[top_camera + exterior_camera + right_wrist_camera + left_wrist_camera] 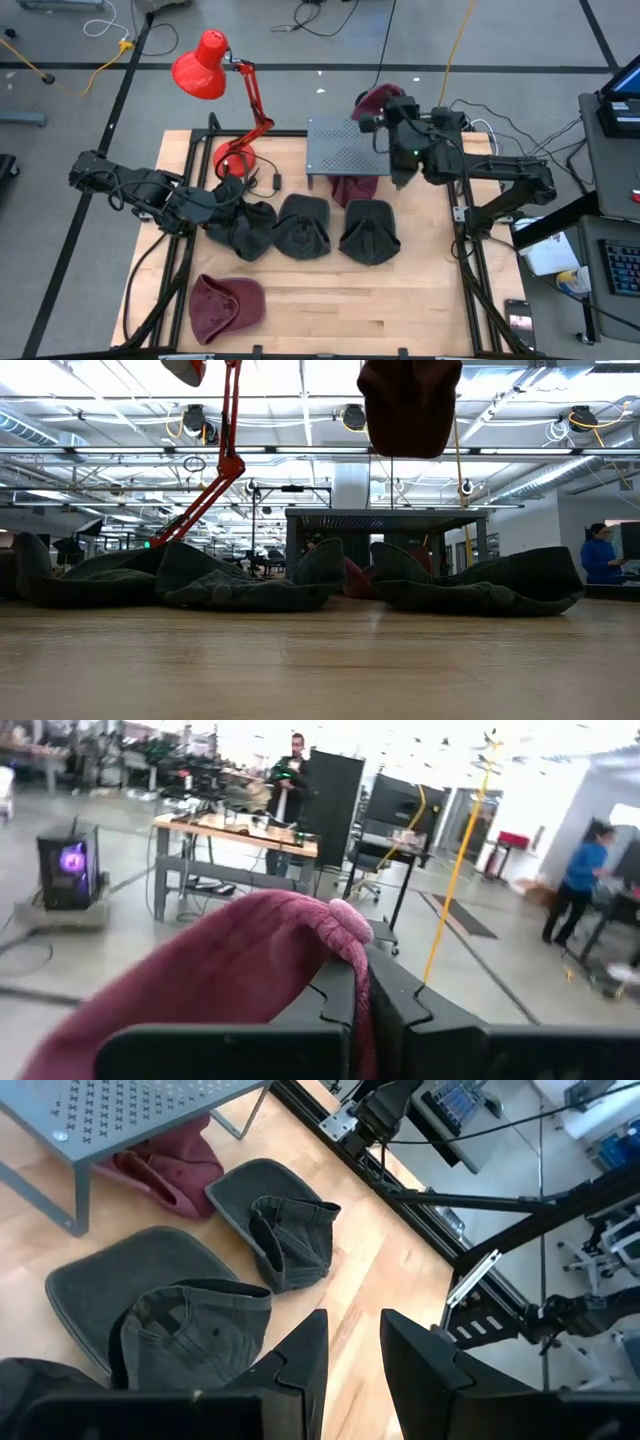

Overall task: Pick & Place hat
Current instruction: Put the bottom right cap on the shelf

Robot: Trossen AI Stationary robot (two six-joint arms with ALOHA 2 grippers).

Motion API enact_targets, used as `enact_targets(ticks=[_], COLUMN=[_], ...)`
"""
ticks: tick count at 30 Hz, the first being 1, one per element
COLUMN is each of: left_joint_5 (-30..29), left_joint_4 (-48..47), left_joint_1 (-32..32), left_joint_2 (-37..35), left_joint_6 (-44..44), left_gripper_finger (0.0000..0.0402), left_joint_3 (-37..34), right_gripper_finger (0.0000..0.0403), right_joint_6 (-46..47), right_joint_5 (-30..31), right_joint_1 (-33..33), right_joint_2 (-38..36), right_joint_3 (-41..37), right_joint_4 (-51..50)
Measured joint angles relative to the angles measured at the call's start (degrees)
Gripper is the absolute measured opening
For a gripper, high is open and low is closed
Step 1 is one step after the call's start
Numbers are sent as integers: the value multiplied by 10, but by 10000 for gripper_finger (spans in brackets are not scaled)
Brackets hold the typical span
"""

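My right gripper (372, 108) is shut on a maroon hat (378, 96), high over the far edge of the grey perforated stand (345, 150). In the low view this hat (410, 400) hangs at the top of the picture. My left gripper (236, 196) is part open and well above the table, hovering by the leftmost of three dark hats (246, 230) that lie flat in a row on the table. Its fingers (300, 1355) touch nothing. A second maroon hat (355, 187) lies under the stand. A third (227, 303) rests near the table's near-left corner. My right gripper (362, 965) pinches a rolled edge (340, 925) of the maroon hat between its two fingers. The cloth bunches over one finger and spreads back toward the wrist. The hat is lifted clear and hangs slack below the fingers (410, 400).
A red desk lamp (205, 68) stands at the far-left, with its base (232, 158) on the table. The other dark hats (303, 225) (370, 232) lie mid-table. Bare wood shows along the near edge (380, 310). People stand in the room beyond (580, 880).
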Motion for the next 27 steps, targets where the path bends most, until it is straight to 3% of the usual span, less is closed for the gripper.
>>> enact_targets(ticks=[5, 11, 18, 27], left_joint_5=[2, 14, 14, 33], left_joint_4=[0, 0, 0, -1], left_joint_1=[0, 0, 0, 0], left_joint_2=[0, 0, 0, 0], left_joint_6=[-7, -30, -30, -17], left_gripper_finger=[97, 97, 97, 97], left_joint_3=[0, 0, 0, 0], right_gripper_finger=[0, 0, 0, 0], right_joint_6=[-90, -130, -170, -309], right_joint_5=[0, 0, 0, 0], right_joint_1=[-12, -39, -66, -70], right_joint_2=[45, 93, 124, 124], right_joint_3=[0, 0, 0, 0], right_joint_4=[150, 244, 266, 256])
